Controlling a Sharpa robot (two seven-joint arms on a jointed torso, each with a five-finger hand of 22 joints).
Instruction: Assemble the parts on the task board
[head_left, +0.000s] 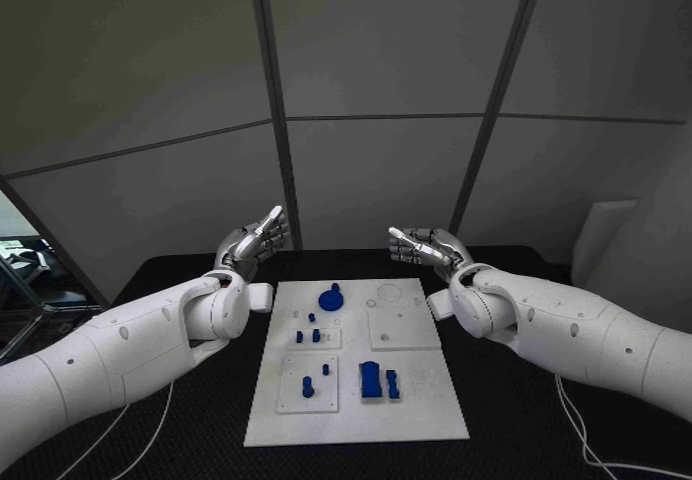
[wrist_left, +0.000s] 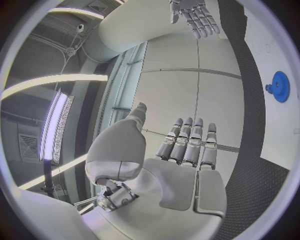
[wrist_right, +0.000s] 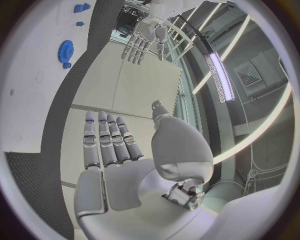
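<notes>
Both hands (head_left: 254, 245) (head_left: 428, 246) hover empty beyond the task board (head_left: 433, 400).

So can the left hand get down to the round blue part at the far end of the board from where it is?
Probably yes: the left hand is raised and open beyond the task board, with nothing between it and the round blue part.

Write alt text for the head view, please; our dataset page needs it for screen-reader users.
Two white robot arms hold their open silver hands, the left hand and the right hand, raised above the far end of a white task board on a black table. Small blue parts lie on the board, including a round one near its far end.
</notes>
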